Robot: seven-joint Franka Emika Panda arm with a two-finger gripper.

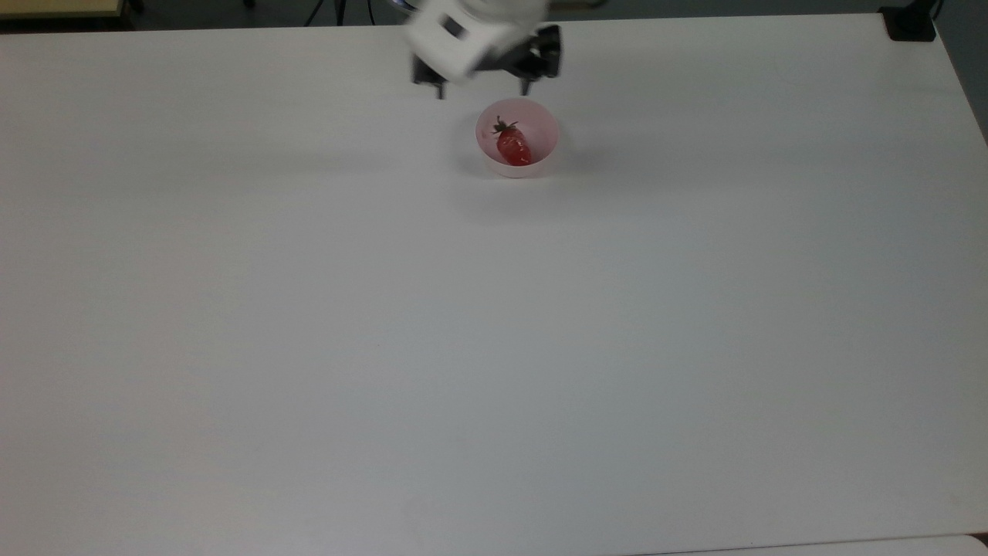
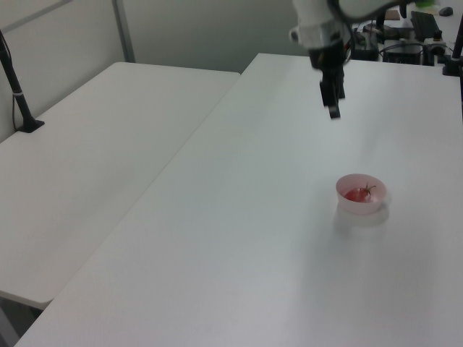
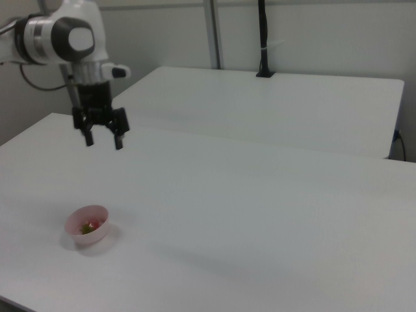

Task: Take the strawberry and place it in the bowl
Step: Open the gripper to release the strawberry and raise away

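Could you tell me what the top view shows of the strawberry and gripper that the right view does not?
The top view looks straight down into the pale pink bowl, so the whole strawberry shows, lying on the bottom with its green cap toward the top view's upper left. The right view shows the gripper from the side, raised well above the white table with its fingers spread apart, and a black post on a second table behind. Both show the strawberry inside the bowl and the gripper empty, apart from the bowl.

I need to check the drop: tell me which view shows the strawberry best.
The top view: the strawberry lies unobstructed in the bowl, red body and green cap plain. The left view gives a small red patch behind the rim; the right view, a red-green speck.
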